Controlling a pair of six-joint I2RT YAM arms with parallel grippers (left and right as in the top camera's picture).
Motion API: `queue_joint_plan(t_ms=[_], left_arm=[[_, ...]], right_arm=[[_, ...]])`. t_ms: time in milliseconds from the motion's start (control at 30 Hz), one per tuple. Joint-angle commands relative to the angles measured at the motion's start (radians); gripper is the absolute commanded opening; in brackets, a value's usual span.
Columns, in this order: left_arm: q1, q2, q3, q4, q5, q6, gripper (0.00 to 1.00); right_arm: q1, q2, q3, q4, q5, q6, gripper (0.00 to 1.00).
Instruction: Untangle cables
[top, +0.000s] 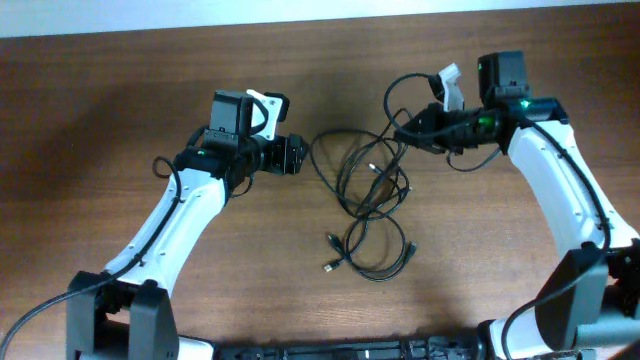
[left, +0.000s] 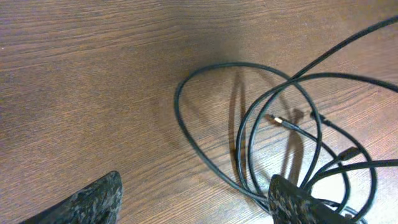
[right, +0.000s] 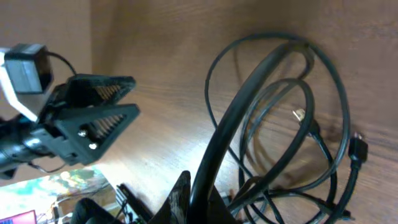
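Right tool (top: 402, 130): we are pinching one strand of the thin black flexible cables (top: 370, 185).
Left tool (top: 298, 156): we are holding it parted, empty.
Risk: our pulling may be tightening the crossed loops.

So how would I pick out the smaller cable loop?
On the brown table, find the black cable tangle at its middle. Just below it in the overhead view lies a lone oval loop, with two small plugs poking out beside it.
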Motion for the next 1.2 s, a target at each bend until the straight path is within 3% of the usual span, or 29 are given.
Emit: queue_joint_plan(t_ms=[0, 167, 467, 733, 1000, 1167], left_arm=[[-0.003, -0.02, 0.005, -0.002, 0.011, 0.019, 0.76], [-0.003, -0.02, 0.005, -0.001, 0.008, 0.019, 0.77], [-0.003, -0.02, 0.005, -0.001, 0.007, 0.019, 0.77], [-0.003, -0.02, 0.005, -0.001, 0.007, 0.019, 0.77], [-0.003, -0.02, 0.005, -0.002, 0.008, 0.019, 0.77], [-0.003, -0.02, 0.005, -0.002, 0.008, 0.019, 0.77]], right_arm=[[-0.002, -0.071, 0.183, -0.058, 0.053, -0.046, 0.04], [-0.002, -0.113, 0.474, -0.147, 0.05, -0.116, 0.04], [-0.002, -0.12, 0.873, -0.094, 0.05, -0.116, 0.04], [-0.003, -0.12, 0.931, 0.013, 0.094, -0.116, 0.04], [-0.003, -0.12, 0.931, 0.367, 0.356, -0.117, 0.04], [-0.003, -0.12, 0.931, 0.381, 0.605, -0.139, 0.04]])
